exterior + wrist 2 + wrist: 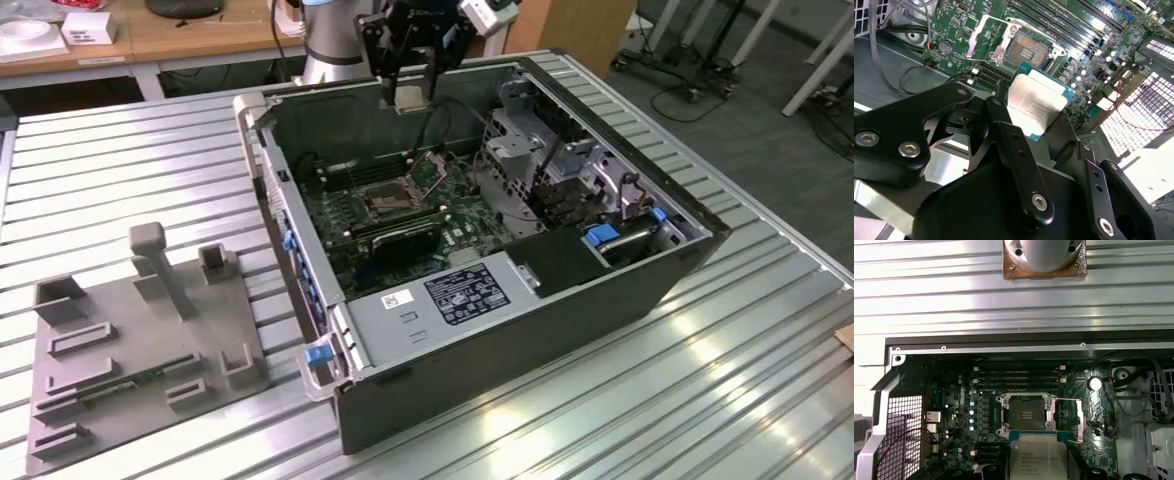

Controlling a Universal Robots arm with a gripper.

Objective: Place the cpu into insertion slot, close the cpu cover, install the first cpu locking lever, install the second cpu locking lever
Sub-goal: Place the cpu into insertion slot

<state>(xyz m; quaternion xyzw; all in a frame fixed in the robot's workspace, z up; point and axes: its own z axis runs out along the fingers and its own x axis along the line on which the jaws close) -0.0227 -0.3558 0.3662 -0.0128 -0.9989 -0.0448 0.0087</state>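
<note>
Cpu (411, 99), a small flat silvery-beige square chip, hangs pinched by the fingers of your black gripper (411, 90) at the exterior view's top centre, over the open dark computer case (534, 330). Reading from the exterior view's left, you have a grey moulded fixture tray (134, 350), then the square dark insertion slot (387, 205) lying bare on the green motherboard (461, 215), then the silvery cpu cover (434, 172) raised just beside it.

cpu (410, 98) above case (534, 330), insertion slot (387, 203) inside
</note>
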